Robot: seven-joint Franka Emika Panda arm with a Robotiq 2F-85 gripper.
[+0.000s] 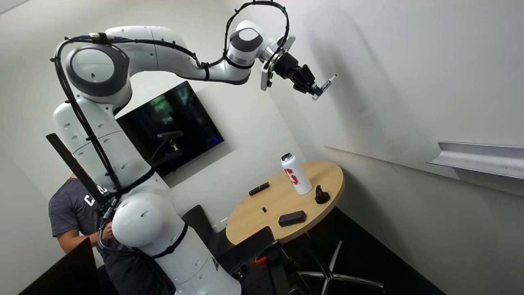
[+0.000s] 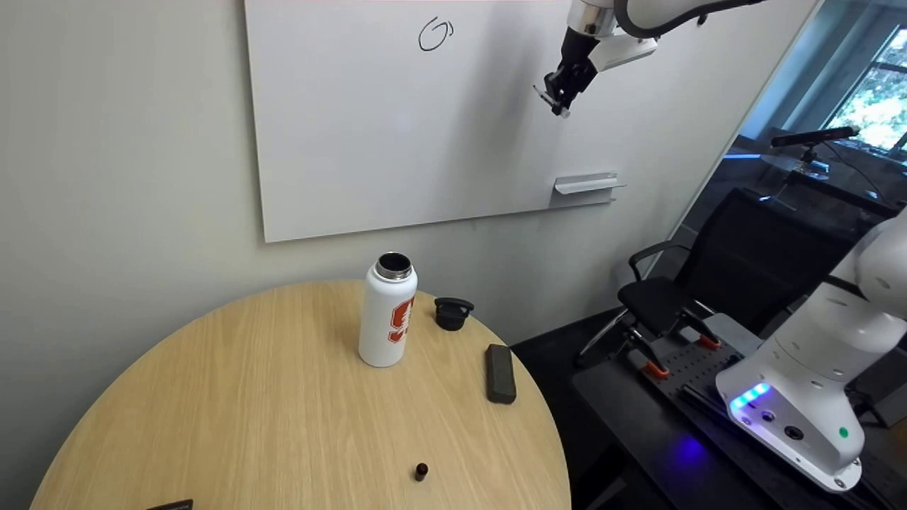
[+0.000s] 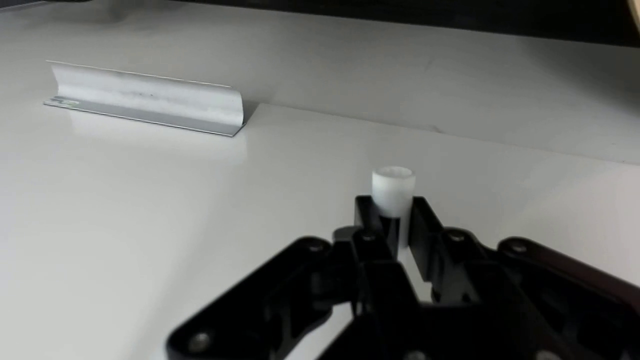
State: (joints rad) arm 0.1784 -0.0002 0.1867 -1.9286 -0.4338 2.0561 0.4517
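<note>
Marker point(image 1: 325, 87) held in front of the whiteboard point(image 2: 368, 127).
It is pinched by the end effector point(image 3: 392, 212); grasp is judged done. Dark strokes point(image 2: 434, 30) are seen on the whiteboard; tip contact cannot be confirmed. Release is not yet done.

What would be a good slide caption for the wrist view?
Black jaws grip a white-and-black cylindrical marker; behind lie a glossy whiteboard and a long, silvery metal tray.

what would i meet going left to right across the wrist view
Silver angled metal tray → white cylindrical marker held in the black two-finger gripper → tan curved edge in the top right corner, too cropped to identify.
</note>
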